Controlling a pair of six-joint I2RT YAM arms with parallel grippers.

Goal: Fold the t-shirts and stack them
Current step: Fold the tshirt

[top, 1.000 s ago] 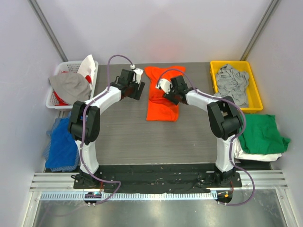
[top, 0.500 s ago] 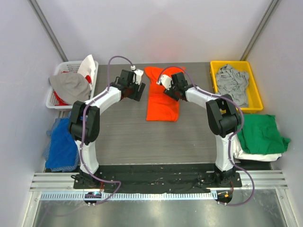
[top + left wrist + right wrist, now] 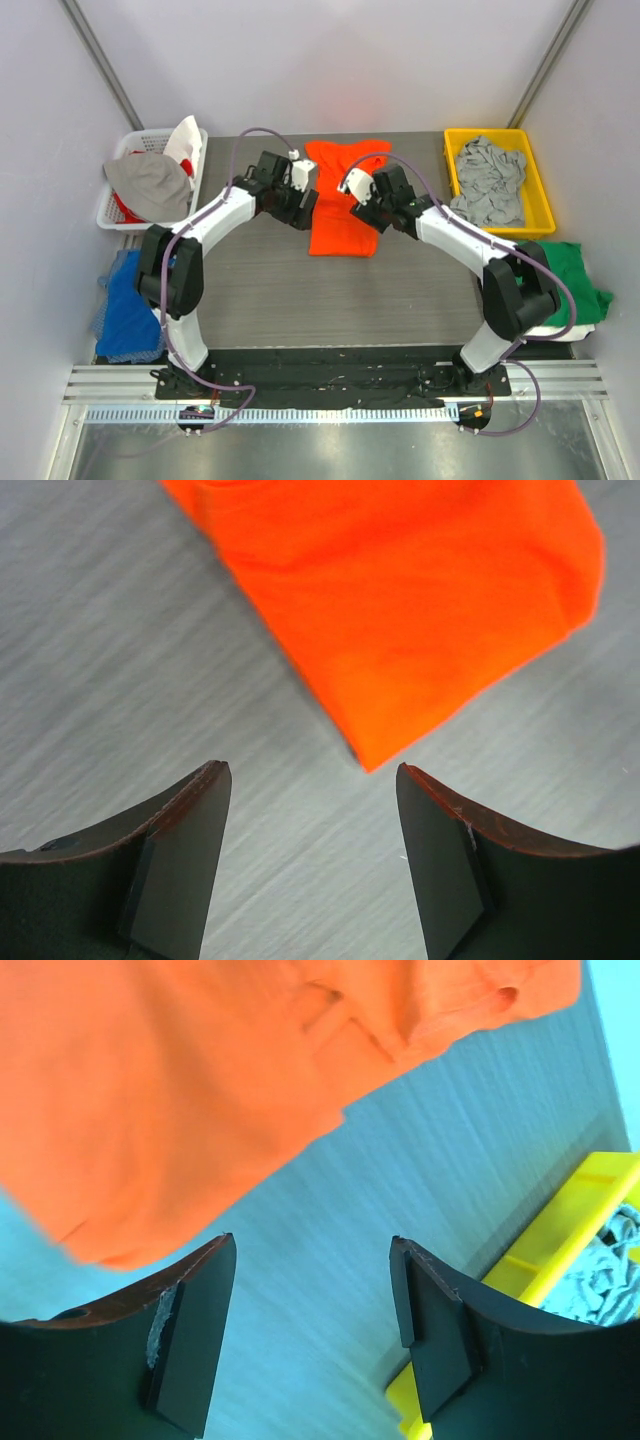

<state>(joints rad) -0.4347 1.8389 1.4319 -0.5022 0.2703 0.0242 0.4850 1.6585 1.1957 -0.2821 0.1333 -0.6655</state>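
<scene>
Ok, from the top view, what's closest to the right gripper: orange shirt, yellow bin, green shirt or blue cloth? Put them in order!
1. Orange shirt, right beside the right gripper, mid-table.
2. Yellow bin, far right corner.
3. Green shirt, near right side.
4. Blue cloth, near left side, farthest.

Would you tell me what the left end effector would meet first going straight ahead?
Most likely the corner of the orange t-shirt, lying ahead between the left end effector's open fingers; possibly the table first, since depth is unclear.
</scene>
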